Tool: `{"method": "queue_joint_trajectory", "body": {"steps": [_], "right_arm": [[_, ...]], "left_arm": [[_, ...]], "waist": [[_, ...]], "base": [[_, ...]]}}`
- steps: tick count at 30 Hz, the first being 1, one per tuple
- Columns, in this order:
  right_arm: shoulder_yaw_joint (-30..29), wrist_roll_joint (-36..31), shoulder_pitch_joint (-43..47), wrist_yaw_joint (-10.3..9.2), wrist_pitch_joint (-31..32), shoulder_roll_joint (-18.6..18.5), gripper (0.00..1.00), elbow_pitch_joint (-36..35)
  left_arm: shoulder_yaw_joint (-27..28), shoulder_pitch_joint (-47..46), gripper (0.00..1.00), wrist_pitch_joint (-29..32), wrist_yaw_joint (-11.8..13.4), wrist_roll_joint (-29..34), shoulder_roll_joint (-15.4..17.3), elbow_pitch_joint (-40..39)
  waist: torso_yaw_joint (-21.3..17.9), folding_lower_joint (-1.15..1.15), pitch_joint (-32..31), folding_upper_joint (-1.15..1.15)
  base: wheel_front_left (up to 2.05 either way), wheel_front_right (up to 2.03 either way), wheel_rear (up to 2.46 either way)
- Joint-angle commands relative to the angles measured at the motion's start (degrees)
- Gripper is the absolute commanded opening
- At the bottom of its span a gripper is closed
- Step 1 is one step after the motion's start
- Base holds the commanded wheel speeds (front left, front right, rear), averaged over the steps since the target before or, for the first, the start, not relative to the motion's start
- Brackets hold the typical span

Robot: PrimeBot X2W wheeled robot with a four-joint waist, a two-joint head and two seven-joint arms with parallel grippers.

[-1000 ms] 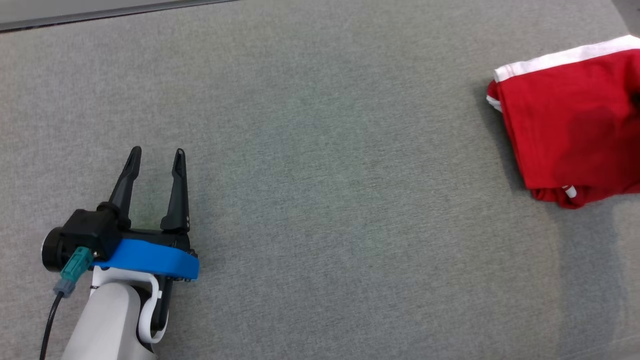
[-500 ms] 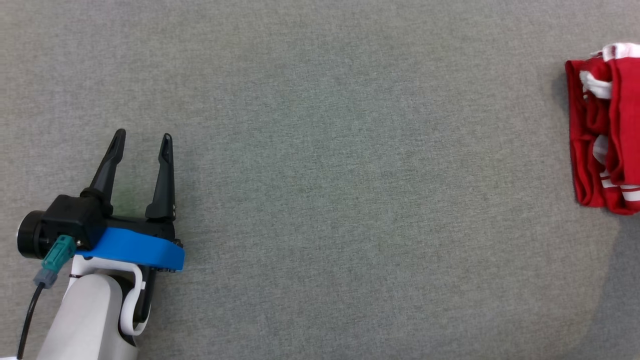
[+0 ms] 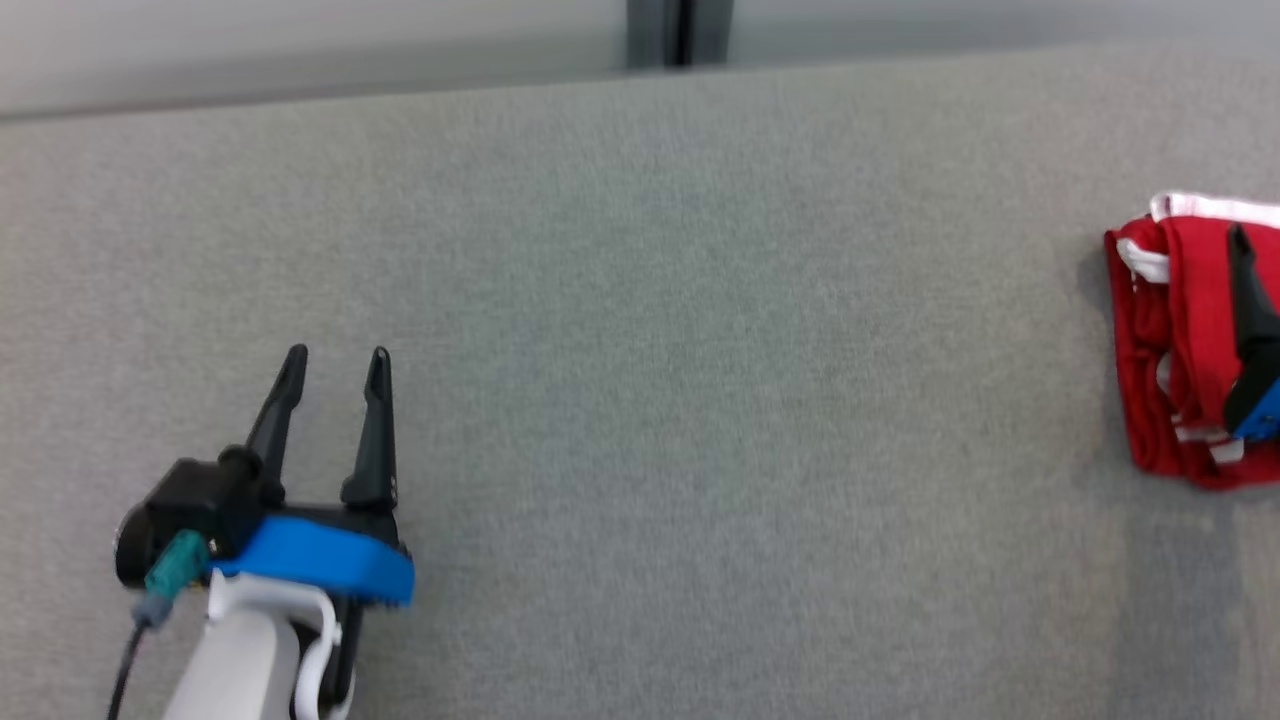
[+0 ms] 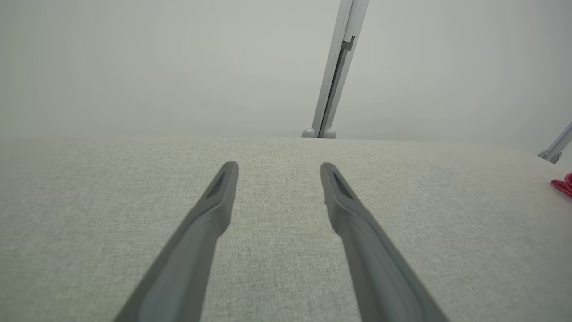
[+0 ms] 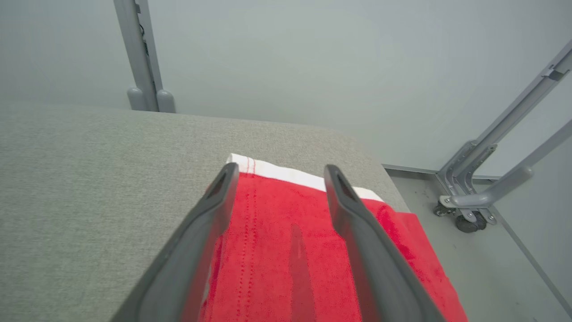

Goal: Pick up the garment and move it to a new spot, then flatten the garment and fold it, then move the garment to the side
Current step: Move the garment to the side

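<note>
At the right edge of the table (image 3: pixel 640 400), the garment (image 3: pixel 1195 320) lies folded and set aside. The right hand (image 5: pixel 277 172) above it and the left hand (image 3: pixel 335 360) are both spread and empty. The task looks nearly done.

We have a broad stretch of grey table (image 3: pixel 700 400) open between our left gripper (image 3: pixel 338 355), fingers parted at the lower left, and the folded red garment (image 3: pixel 1140 400) by the table's right edge, the one lump in the way there. Our right gripper (image 5: pixel 280 172) is spread just over it. Past the far edge a pale wall (image 3: pixel 300 50) and an upright post (image 3: pixel 680 30) close the way, and off the right corner a wheeled metal frame (image 5: pixel 469 214) stands on the floor.
</note>
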Motion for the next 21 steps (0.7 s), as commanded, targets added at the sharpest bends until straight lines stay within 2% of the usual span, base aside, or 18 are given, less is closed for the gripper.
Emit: {"method": "queue_joint_trajectory", "body": {"steps": [1, 2, 6, 9, 16, 21], "right_arm": [[0.2, 2.3, 2.9, -0.01, -1.3, 1.2, 1.00, -2.5], [0.2, 2.3, 2.9, -0.01, -1.3, 1.2, 1.00, -2.5], [1.9, 7.6, 10.9, -0.01, -1.6, 3.3, 1.00, -12.4], [2.4, 8.7, 17.0, -0.01, -0.6, 5.2, 1.00, -19.1], [1.5, 7.1, 27.4, 0.00, 2.4, 12.1, 1.00, -31.0], [-0.2, 5.4, 31.4, 0.00, 3.7, 16.5, 1.00, -34.0]], "left_arm": [[0.6, 1.5, 1.00, -0.8, 0.4, -0.6, -0.4, 0.6], [0.6, 1.5, 1.00, -0.8, 0.4, -0.6, -0.4, 0.6], [1.6, 5.7, 1.00, -1.7, 1.4, -1.5, -0.8, 1.3], [2.7, 8.3, 1.00, -2.1, 1.6, -2.2, -0.9, 1.0], [4.4, 13.3, 1.00, -2.6, 2.1, -2.9, -0.7, -0.3], [4.4, 15.1, 1.00, -2.7, 2.3, -2.8, -0.9, -0.8]], "waist": [[-0.9, 0.01, -2.9, 0.00], [-0.9, 0.01, -2.9, 0.00], [-1.1, 0.01, -7.1, 0.00], [-0.6, 0.01, -9.6, 0.00], [0.6, 0.01, -12.6, 0.00], [1.7, 0.01, -14.0, 0.00]], "base": [[0.00, 0.00, 0.00], [0.00, 0.00, 0.00], [0.00, 0.00, 0.00], [0.00, 0.00, 0.00], [0.00, 0.00, 0.00], [0.00, 0.00, 0.00]]}}
